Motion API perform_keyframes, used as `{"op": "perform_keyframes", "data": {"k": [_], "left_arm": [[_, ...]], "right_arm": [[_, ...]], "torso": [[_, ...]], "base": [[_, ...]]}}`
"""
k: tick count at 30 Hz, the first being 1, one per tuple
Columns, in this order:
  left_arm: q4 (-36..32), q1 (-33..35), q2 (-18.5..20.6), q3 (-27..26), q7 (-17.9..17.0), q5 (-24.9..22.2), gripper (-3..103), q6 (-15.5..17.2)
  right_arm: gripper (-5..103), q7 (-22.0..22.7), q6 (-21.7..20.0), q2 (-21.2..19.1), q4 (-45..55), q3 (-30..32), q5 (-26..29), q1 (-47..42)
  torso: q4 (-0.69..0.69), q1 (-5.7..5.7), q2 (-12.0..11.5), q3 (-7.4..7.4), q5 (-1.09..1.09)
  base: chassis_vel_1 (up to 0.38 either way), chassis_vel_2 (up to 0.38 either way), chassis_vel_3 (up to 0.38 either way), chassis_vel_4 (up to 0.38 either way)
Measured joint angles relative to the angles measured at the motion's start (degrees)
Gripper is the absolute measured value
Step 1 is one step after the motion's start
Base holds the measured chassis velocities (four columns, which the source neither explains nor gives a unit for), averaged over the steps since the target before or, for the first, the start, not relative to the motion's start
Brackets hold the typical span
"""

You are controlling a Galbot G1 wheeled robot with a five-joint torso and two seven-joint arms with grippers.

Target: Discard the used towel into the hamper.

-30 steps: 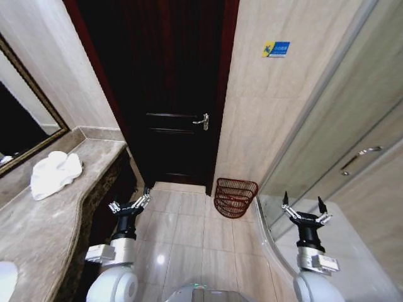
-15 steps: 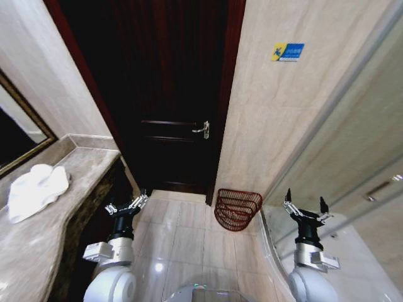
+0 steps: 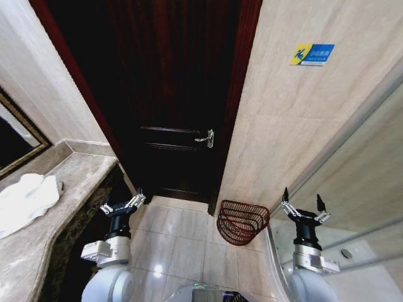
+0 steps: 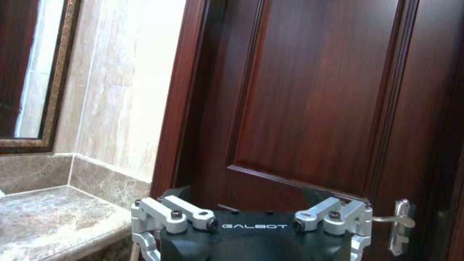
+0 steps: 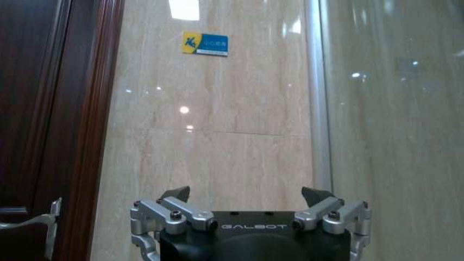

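Room: dark wooden door is facing the robot.
Surface: white towel is lying here, left.
Hamper: sitting on floor beside door.
Left end effector: hovering wide, empty.
Right end effector: hovering wide, empty.

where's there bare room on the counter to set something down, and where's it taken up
The counter is bare from the towel to its end by the dark door, and along its front edge. The towel takes up the mirror side. The floor tiles between the left gripper and the hamper are also free.
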Motion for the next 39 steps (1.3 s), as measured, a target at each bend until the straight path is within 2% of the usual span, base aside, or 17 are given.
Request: {"op": "perform_keyframes", "data": {"k": [17,20,23,28,32,39], "left_arm": [[-0.6,0.2,0.0,-0.8,-3.7,0.1,100,-0.2],[-0.6,0.2,0.3,-0.9,-4.1,-0.2,100,0.0],[-0.7,-0.6,1.3,-1.7,-4.2,-1.7,100,1.3],[-0.7,-0.7,0.3,-1.6,-4.3,-1.6,100,1.4],[-1.1,0.5,0.0,-0.9,-4.3,-0.5,100,1.0],[-2.5,1.6,0.0,-1.8,-4.3,-0.5,100,1.1]], "right_arm": [[100,-0.3,0.2,-0.2,-1.2,0.9,1.8,-0.1],[100,-0.3,0.1,-1.5,-2.5,0.7,2.2,0.2],[100,-0.1,-1.7,-3.6,-2.3,1.5,3.0,1.7],[100,0.3,-1.9,-2.2,-2.2,1.1,2.5,2.3],[100,-0.1,-0.5,-0.6,-2.1,0.2,1.5,0.8],[100,-0.3,0.4,-1.2,-2.8,0.1,1.4,1.0]], "torso": [[0.01,0.07,0.0,0.02,0.00],[0.01,0.07,0.0,0.02,0.01],[0.01,0.07,0.0,0.02,-0.02],[0.03,0.08,0.0,0.02,0.00],[0.01,0.08,0.0,0.02,-0.01],[0.02,0.07,0.0,0.02,0.00]], "base": [[0.021,0.021,0.022,0.018],[0.070,0.047,0.067,0.060],[0.099,0.076,0.081,0.086],[0.107,0.108,0.098,0.100],[0.101,0.113,0.118,0.107],[0.144,0.113,0.119,0.118]]}}
